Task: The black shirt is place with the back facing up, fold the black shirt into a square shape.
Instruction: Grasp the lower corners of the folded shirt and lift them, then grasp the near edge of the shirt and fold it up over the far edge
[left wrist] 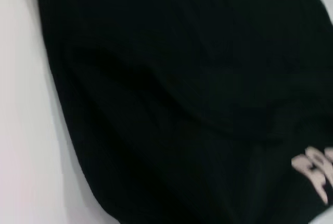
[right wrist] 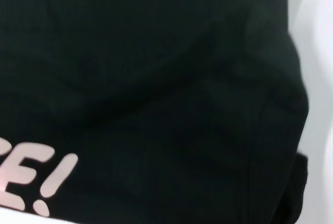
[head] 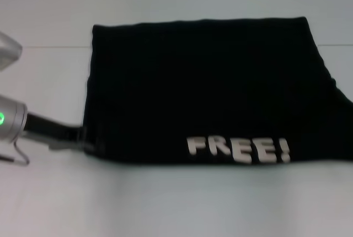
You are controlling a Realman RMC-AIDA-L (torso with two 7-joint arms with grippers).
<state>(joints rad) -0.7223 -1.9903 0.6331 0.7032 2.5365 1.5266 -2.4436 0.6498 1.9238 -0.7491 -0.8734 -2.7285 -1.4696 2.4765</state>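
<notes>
Table [head: 176, 204]: white, smooth, matte. Shirt [head: 209, 88]: mid-table, big soft black knit, partly folded into wide rectangle, long axis left-right, white blocky "FREE!" [head: 238, 149] face up at near edge. Left gripper [head: 83, 136]: at shirt's near-left corner, touching edge; shirt lies to its right; jaw state unreadable. Right gripper not seen in head view; left arm judged nearer.

You are seeing white blocky lettering [head: 238, 149] reading "FREE!" sitting near the front edge of the black shirt [head: 204, 82].
</notes>
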